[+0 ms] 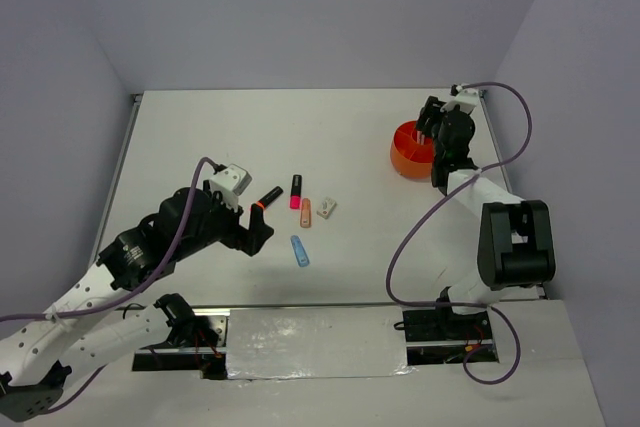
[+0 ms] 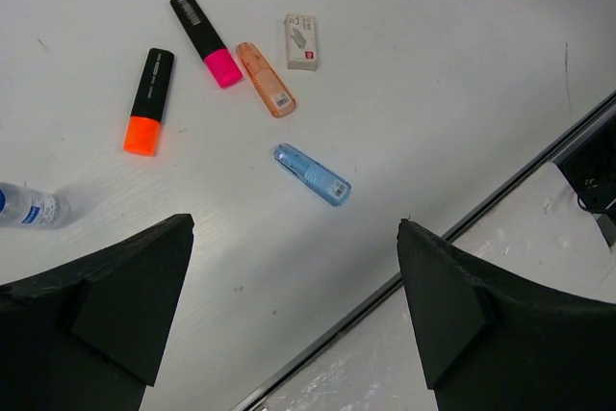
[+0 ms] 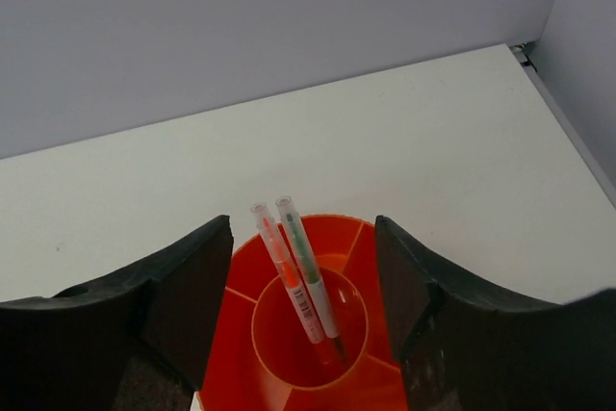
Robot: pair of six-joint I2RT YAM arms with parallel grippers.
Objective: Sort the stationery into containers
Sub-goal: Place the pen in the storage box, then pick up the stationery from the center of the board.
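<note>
The right tool [image 3: 303, 226] was held released above the tub [image 3: 241, 288] by the right edge; two pens [image 3: 296, 288] were stood in its centre well. The left tool [image 2: 296, 230], also released, was poised over the tabletop's [image 1: 400, 237] middle, likely for a pick: two highlighters [image 2: 149, 103], one peach bar [image 2: 266, 79], one blue strip [image 2: 312, 173], one white piece [image 2: 301, 41], one bottle [image 2: 29, 207].
</note>
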